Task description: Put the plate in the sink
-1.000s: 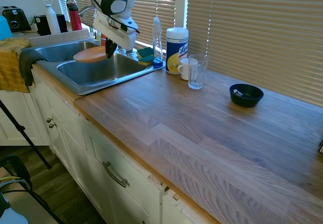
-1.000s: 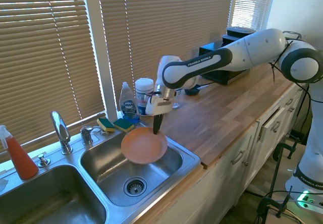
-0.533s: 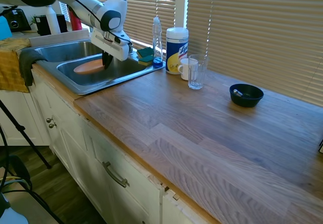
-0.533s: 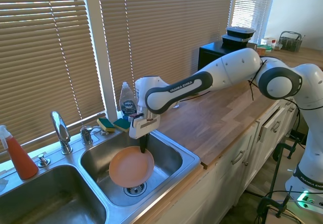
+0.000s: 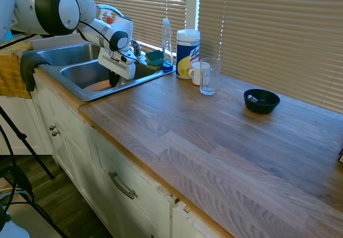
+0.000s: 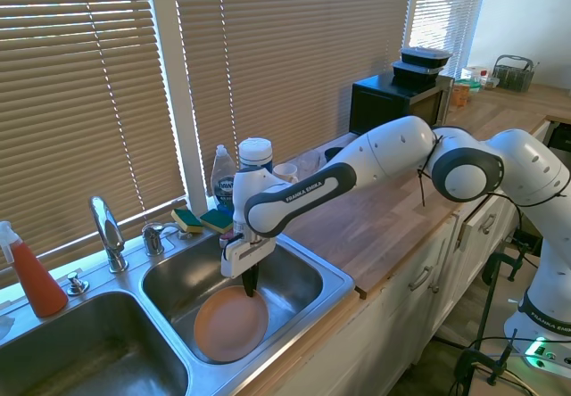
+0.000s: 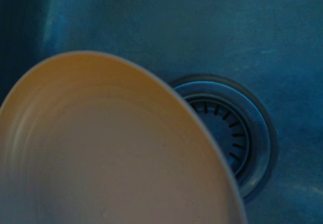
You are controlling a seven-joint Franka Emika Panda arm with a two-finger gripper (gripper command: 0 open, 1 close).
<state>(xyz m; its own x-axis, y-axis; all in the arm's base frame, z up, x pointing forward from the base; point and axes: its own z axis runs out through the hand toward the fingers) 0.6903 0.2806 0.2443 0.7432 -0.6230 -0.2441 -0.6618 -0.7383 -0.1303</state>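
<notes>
Where the sink (image 6: 335,282) splits into two basins, one plate (image 6: 230,324) lies low in the basin nearer the counter, over the drain (image 7: 227,133), its rim pinched by the gripper (image 6: 251,282), fingers closed narrow on it. One faucet (image 6: 106,230) stands behind the divider. Two sponges (image 6: 203,220) and one soap bottle (image 5: 167,44) sit on the sink's back rim; one wipes canister (image 5: 187,53), one mug (image 5: 196,73), one glass (image 5: 209,76) and one dark bowl (image 5: 261,101) sit on the wooden counter (image 5: 214,141). Closed blinds (image 5: 268,29) cover the kitchen windows; white cabinets (image 5: 107,179) run below.
</notes>
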